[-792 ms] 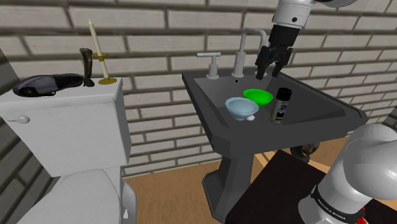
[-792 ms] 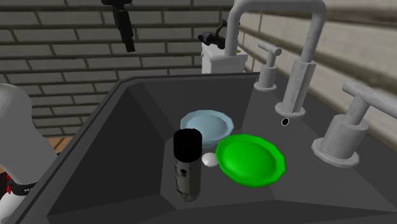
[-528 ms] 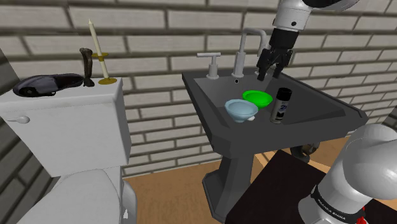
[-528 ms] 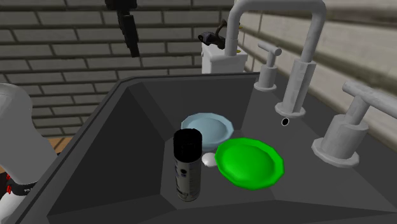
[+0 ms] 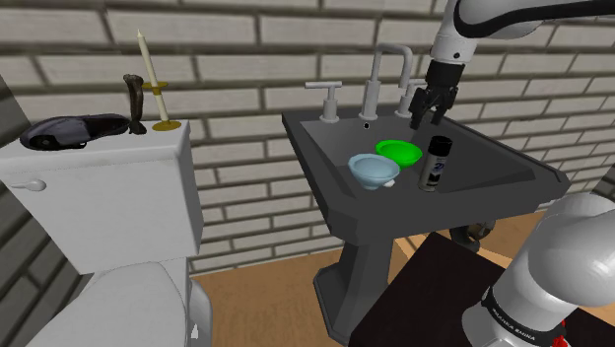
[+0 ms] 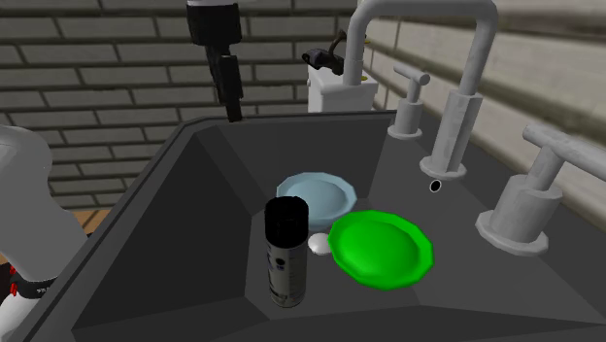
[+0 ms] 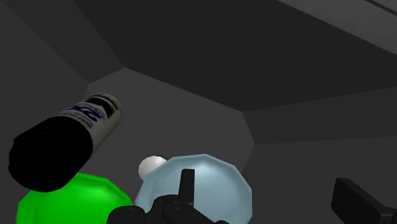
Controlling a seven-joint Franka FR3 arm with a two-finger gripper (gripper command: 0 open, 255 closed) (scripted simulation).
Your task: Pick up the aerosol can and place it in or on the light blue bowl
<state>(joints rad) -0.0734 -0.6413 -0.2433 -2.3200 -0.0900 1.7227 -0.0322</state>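
You are in the approach step; nothing is held. Your end effector (image 5: 431, 106) hangs above the far right part of the dark sink (image 5: 493, 163); its fingers (image 7: 186, 184) are spread, well apart in the wrist view, with only air between them. The aerosol can (image 5: 435, 163), black-capped with a pale labelled body, stands upright in the basin, below the end effector and a little nearer in the shoulder view; the light blue bowl (image 5: 375, 170) sits to the shoulder view's left of it, near but apart; the green bowl (image 5: 399, 150) lies just behind both, toward the faucet (image 5: 373, 89); a small white ball (image 6: 319, 243) rests among the can and the two bowls. By my judgement, the next move calls for centring the end effector over the can's cap, lowering with a finger on either side of the body, then closing; the can is tall and narrow, so an off-centre touch could tip it against the bowls; once it is lifted, the carry to the light blue bowl looks short.
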